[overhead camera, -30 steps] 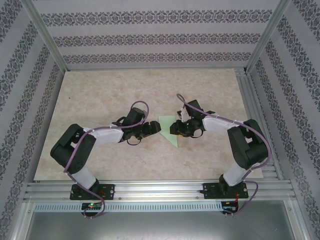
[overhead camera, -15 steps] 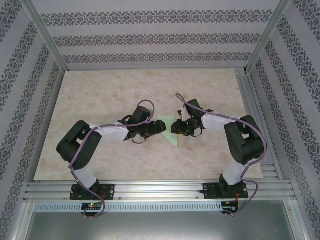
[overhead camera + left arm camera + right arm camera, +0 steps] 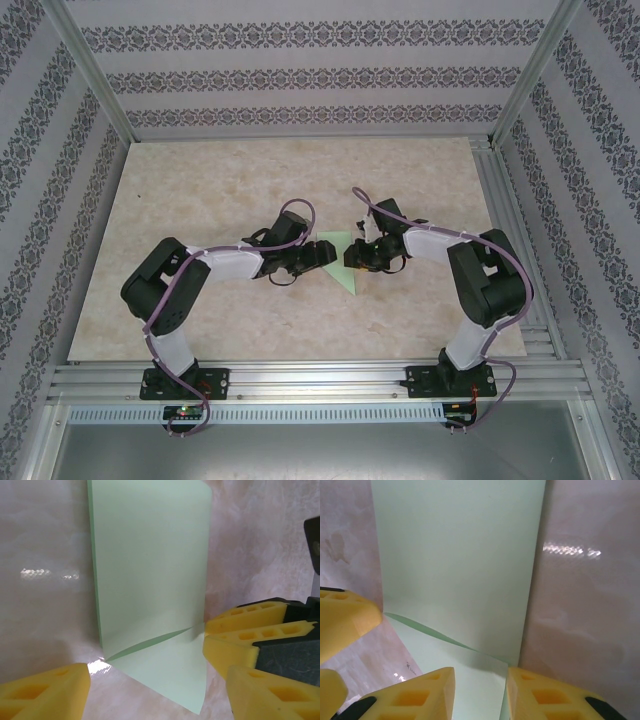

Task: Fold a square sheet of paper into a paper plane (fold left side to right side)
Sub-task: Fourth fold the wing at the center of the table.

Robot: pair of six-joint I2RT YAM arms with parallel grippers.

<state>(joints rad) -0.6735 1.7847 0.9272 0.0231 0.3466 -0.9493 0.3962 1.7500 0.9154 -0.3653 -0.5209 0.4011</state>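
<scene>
Marbled counter (image 3: pixel 200 200) holds everything. Nearest, the left gripper (image 3: pixel 155 690) has its jaws spread wide, released, straddling the near end of the folded green sheet of paper (image 3: pixel 150 580). The right gripper (image 3: pixel 476 680) has its jaws narrowly parted at the sheet's right edge, grasping nothing. The sheet lies mid-counter between them.

The folded sheet of paper (image 3: pixel 340 270) lies on the counter (image 3: pixel 200 190), between the left fingers (image 3: pixel 318 254) and the right fingers (image 3: pixel 353 257).

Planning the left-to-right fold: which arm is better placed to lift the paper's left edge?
Left, likely. The left gripper is open at the paper's left edge; the right gripper is at the right edge, better for pinning it.
</scene>
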